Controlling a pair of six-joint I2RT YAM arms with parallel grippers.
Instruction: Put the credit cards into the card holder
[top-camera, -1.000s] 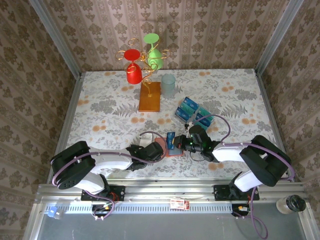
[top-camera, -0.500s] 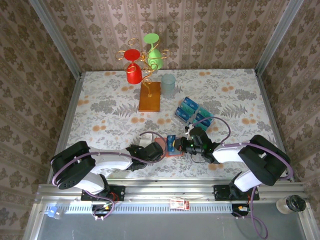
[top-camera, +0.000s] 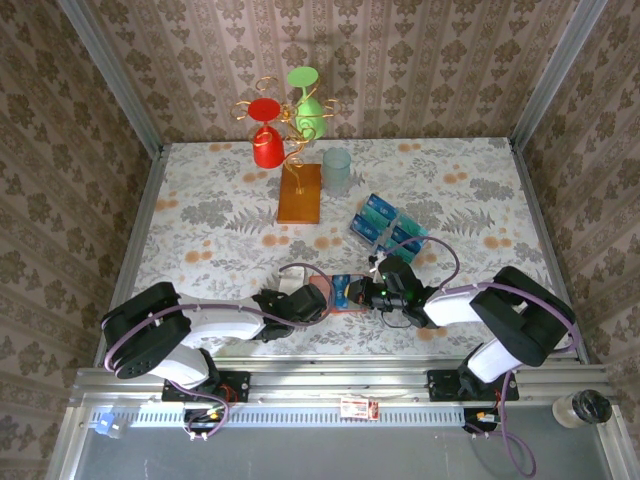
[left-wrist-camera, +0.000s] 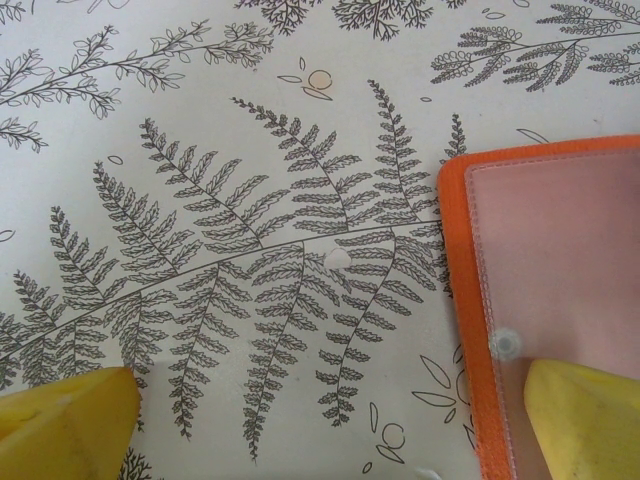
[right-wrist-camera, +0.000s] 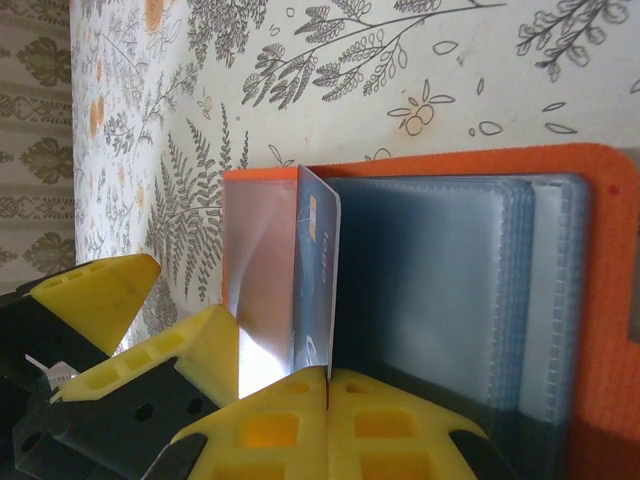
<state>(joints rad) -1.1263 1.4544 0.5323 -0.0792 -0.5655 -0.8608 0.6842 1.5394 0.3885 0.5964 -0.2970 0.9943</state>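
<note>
Near the front of the worktop (top-camera: 200, 230), the left gripper (top-camera: 320, 299) and right gripper (top-camera: 362, 291) meet at the orange card holder (top-camera: 340, 303), a blue credit card (top-camera: 343, 287) between them. Spare credit cards (top-camera: 385, 225) lie farther back.

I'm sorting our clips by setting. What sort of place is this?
Probably a lab test booth dressed like a home: wallpaper panels box in a small floral-clothed table, and the left arm and right arm are bolted to a metal rail at its near edge.

Top camera high, looking down on the table (top-camera: 200, 220), wrist cameras close, low, sharing the card holder (left-wrist-camera: 560, 270)
</note>
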